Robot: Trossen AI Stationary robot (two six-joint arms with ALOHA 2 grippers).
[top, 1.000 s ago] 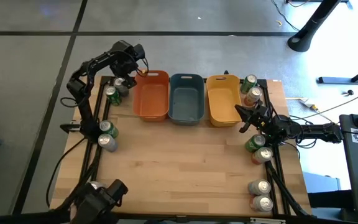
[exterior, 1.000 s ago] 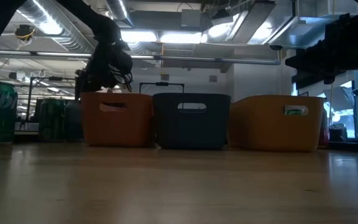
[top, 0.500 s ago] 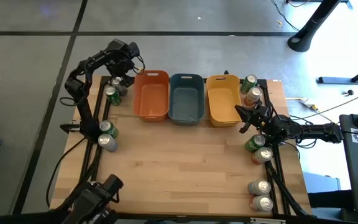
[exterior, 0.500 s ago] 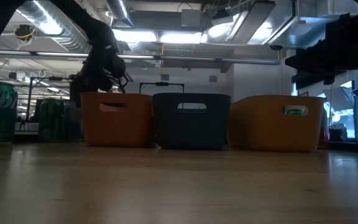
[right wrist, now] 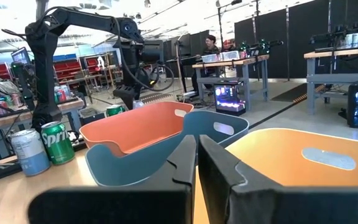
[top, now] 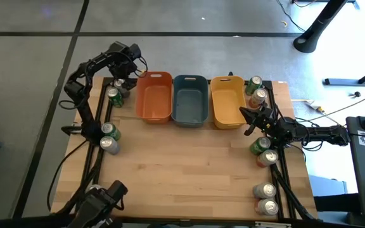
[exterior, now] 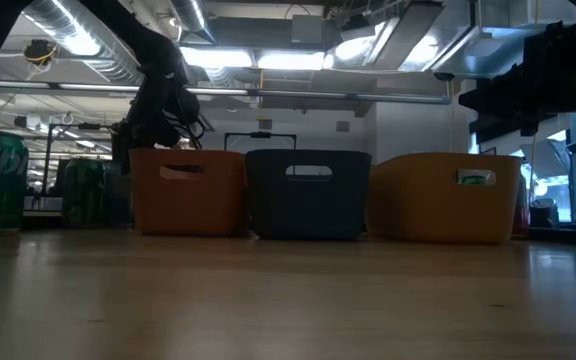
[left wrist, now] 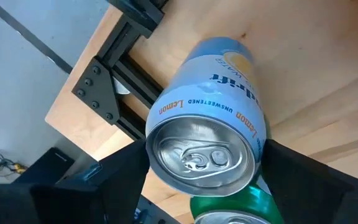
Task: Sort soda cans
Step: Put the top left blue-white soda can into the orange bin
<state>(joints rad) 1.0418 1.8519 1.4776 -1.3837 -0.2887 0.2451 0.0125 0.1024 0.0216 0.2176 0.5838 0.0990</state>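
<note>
The left pincer [left wrist: 201, 180] stands wide around an upright silver-blue lemon can [left wrist: 207, 134], one finger on either side, at the far left corner of the counter [top: 189, 164]; whether the fingers touch it cannot be told. A green can [left wrist: 229, 208] stands just beside. Further off, the right pincer [right wrist: 196, 162] waits shut and empty by the yellow bin [top: 228, 101].

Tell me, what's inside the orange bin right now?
From above, the orange bin looks empty: only its bare floor shows, no cans. The left gripper hovers just beyond its corner, over cans on the table.
</note>
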